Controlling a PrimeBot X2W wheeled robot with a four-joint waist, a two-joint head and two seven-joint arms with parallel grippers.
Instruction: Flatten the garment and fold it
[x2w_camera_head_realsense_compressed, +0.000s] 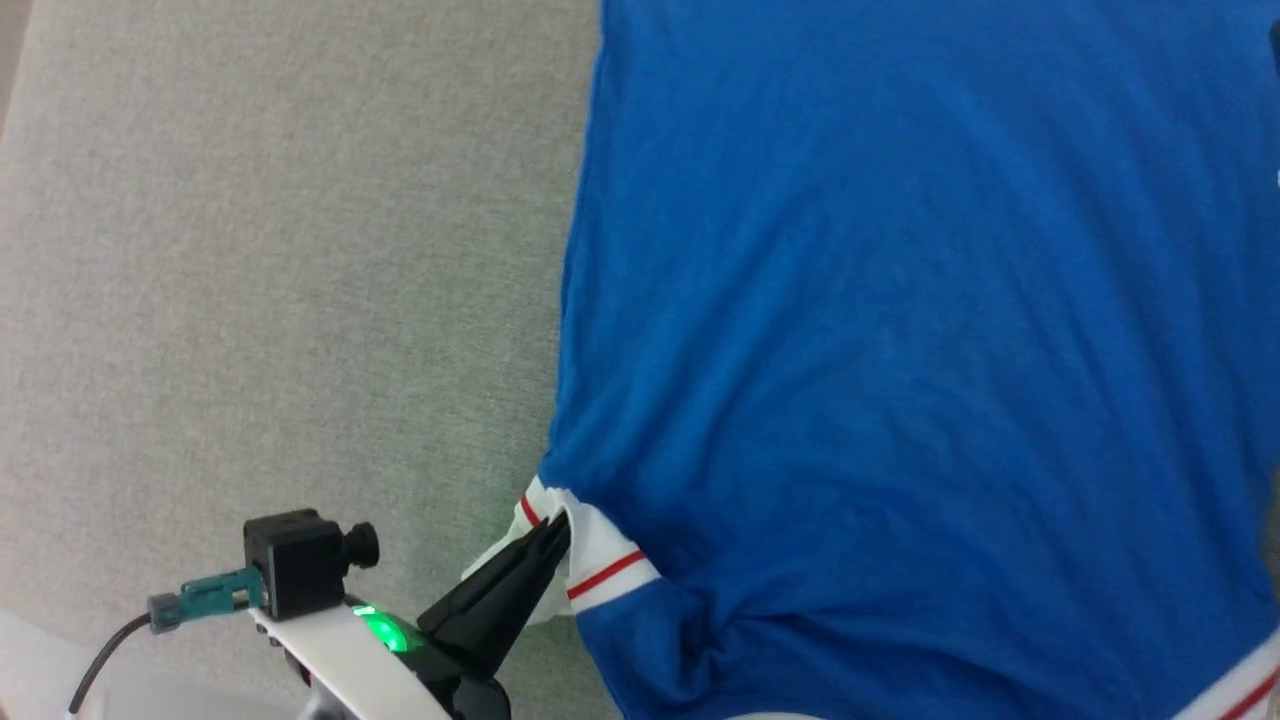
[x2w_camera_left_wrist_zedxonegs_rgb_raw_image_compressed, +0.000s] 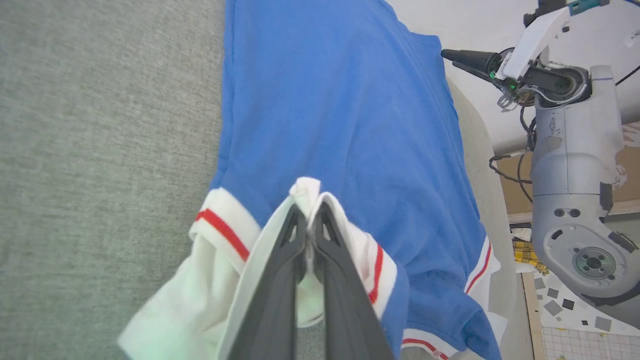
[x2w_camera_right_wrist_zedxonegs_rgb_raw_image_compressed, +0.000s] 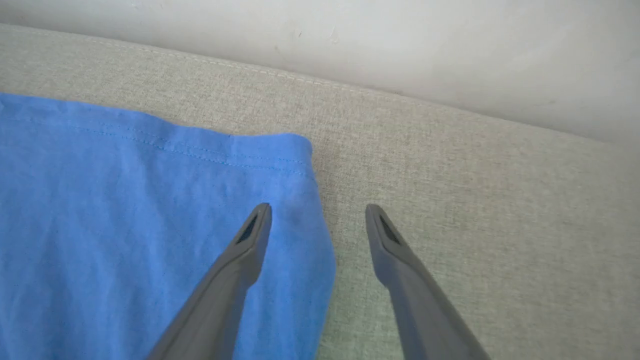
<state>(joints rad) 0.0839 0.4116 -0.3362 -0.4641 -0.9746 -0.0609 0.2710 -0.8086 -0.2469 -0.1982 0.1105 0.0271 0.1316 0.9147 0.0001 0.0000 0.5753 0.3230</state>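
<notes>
head view: shirt (x2w_camera_head_realsense_compressed: 900, 350) lies blue side up on the cushion (x2w_camera_head_realsense_compressed: 250, 250), over its right part, with the left part bare. left gripper (x2w_camera_head_realsense_compressed: 558, 528) is clamped shut on the white sleeve (x2w_camera_head_realsense_compressed: 600, 565) at the shirt's near left corner. fabric puckers toward the pinch and bunches just below it. my read: i'm holding the cuff so i can drag the sleeve outward and take that bunching out. flattening isn't done, folding not started. green light on the wrist camera (x2w_camera_head_realsense_compressed: 300, 560) mount. no readable text here.

left wrist view: fingers are pressed together with a fold of white cuff squeezed between the tips. red stripe visible on both sides of the pinch. the rest of the sleeve hangs loose and crumpled beneath, so only the edge is gripped. it could slip if i pull hard. right arm (x2w_camera_left_wrist_zedxonegs_rgb_raw_image_compressed: 570, 150) sits past the cushion's far edge. no lettering or labels legible.

right wrist view: right gripper (x2w_camera_right_wrist_zedxonegs_rgb_raw_image_compressed: 318, 210) has its fingers wide apart, holding nothing. it's over the shirt's hem corner (x2w_camera_right_wrist_zedxonegs_rgb_raw_image_compressed: 295, 150), one finger above blue cloth and the other above bare cushion. the corner lies flat near the cushion's back edge, by the wall (x2w_camera_right_wrist_zedxonegs_rgb_raw_image_compressed: 350, 50). likely moving in to grab that corner. can't tell if it touches. no print or tag readable.
</notes>
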